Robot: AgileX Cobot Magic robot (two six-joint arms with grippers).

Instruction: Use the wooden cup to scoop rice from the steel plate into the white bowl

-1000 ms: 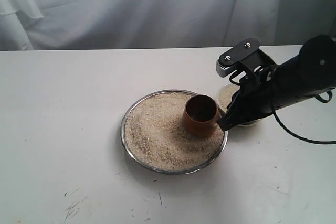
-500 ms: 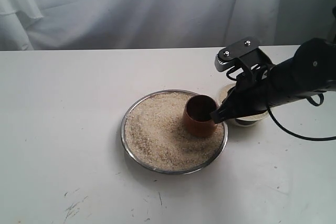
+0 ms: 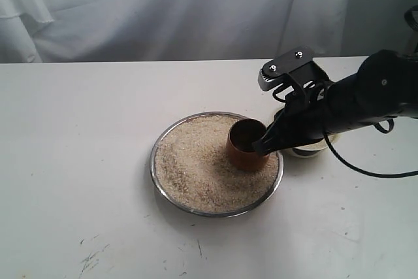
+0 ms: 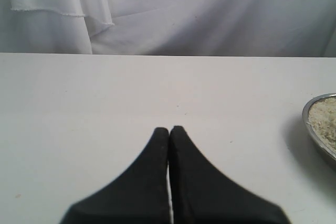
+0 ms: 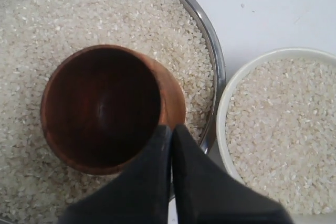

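Observation:
The steel plate (image 3: pixel 155 169) holds a wide bed of rice (image 3: pixel 196 168). The wooden cup (image 3: pixel 245 149) stands in the rice at the plate's right side, its dark inside (image 5: pixel 100 108) empty. Just right of the plate, the white bowl (image 3: pixel 312 151) is filled with rice (image 5: pixel 283 124) and mostly hidden behind the right arm. My right gripper (image 3: pixel 261 148) is shut, and its tips (image 5: pixel 170 128) lie over the cup's rim on the bowl side with nothing between them. My left gripper (image 4: pixel 169 128) is shut over bare table, left of the plate's rim (image 4: pixel 315 129).
The white tabletop (image 3: pixel 78 129) stretches around the plate, with a few dark scuff marks (image 3: pixel 91 259) near the front. A pale curtain (image 3: pixel 163 11) hangs behind the table. A black cable (image 3: pixel 366 171) trails from the right arm.
My right gripper has moved left, from beside the plate's rim to the cup's rim, staying shut. The cup has shifted slightly left.

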